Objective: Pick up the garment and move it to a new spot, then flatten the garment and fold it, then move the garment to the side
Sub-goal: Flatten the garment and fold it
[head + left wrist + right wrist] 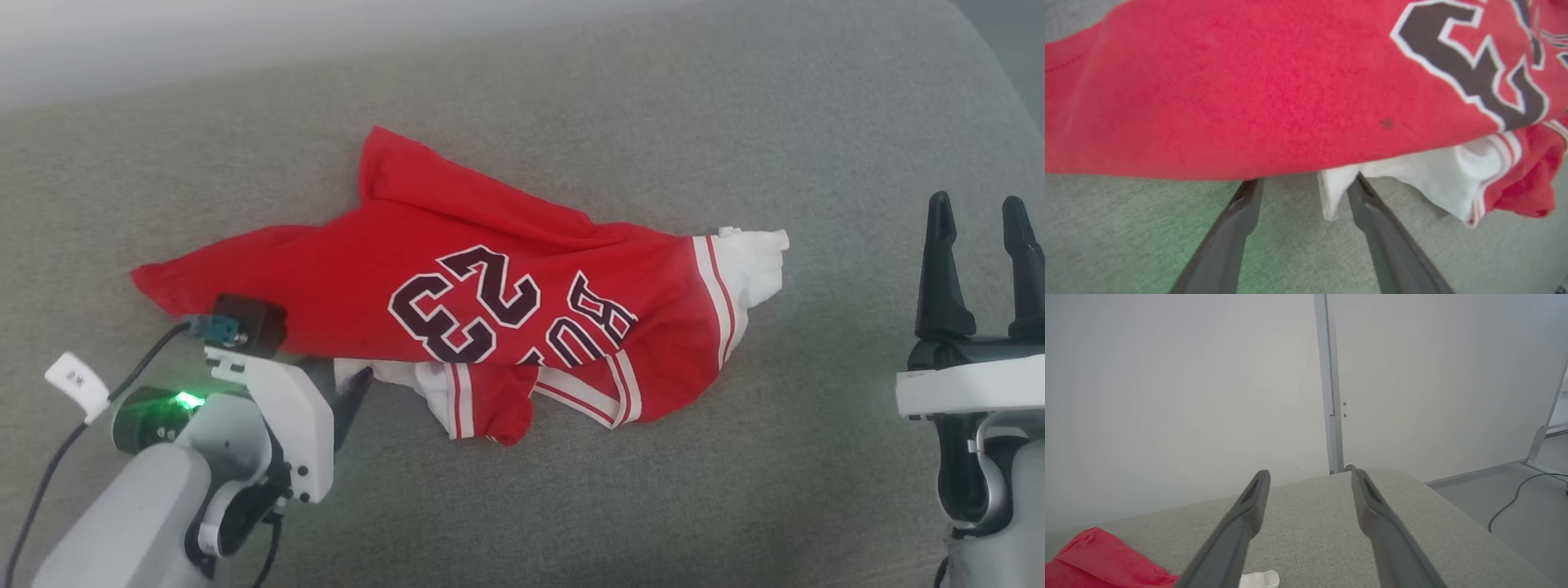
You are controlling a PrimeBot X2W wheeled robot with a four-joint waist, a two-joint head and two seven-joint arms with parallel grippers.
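Garment point(457, 294) lies crumpled at centre of cushion point(735, 490); left gripper point(1305, 179) wide at its near edge, right gripper point(978, 208) wide, well apart. Closing may catch only the white sleeve point(1412, 179).

The garment point(326, 278) carries a large dark number "23" point(465, 304), outlined in white on its red cloth and seen upside down in the head view. Next to it, toward the white sleeve point(755, 265), stand dark, white-outlined letters point(594, 321) of the same kind. "BU" can be made out; the rest is hidden at the fold. The left wrist view shows most of the "3" and part of the "2". A small white tag point(75, 381) on a cable point(49, 474) bears tiny marks that cannot be read.
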